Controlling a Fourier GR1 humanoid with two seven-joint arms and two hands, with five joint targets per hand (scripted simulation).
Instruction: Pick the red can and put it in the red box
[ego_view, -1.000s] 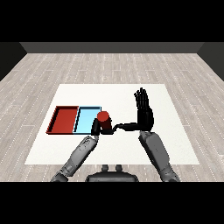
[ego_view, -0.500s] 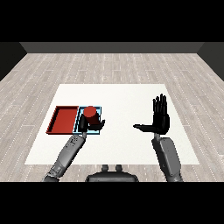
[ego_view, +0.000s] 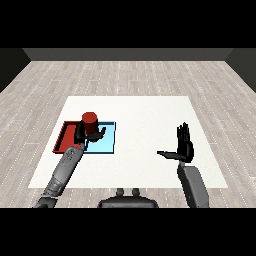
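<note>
**Red can held in left hand, over the join of the two trays**

Left hand (ego_view: 86, 134): fingers and thumb curled round the red can (ego_view: 90, 123), grasping it at its lower part; thumb sticks out to the view's right of the can. Can is upright, top face visible, dark red body. Seen from the head view, it sits over the seam where the red tray (ego_view: 64, 137) meets the light blue tray (ego_view: 106, 141); whether its base touches a tray floor or is lifted clear, cannot tell, since the hand covers the base. Left forearm (ego_view: 64, 172) runs grey from the lower left corner up to the hand, crossing the near edge of the red tray.

Right hand (ego_view: 183, 146): fingers straight and released, pointing up and away, thumb stretched out toward the view's left. It holds nothing. It is above the right part of the white table (ego_view: 145, 112), well apart from the can and both trays. Right forearm (ego_view: 192, 185) comes up from the lower right.

Trays: side by side, touching along one edge, red on the left, light blue on the right, both on the left half of the table. Grey plank floor (ego_view: 125, 75) surrounds the table
</note>
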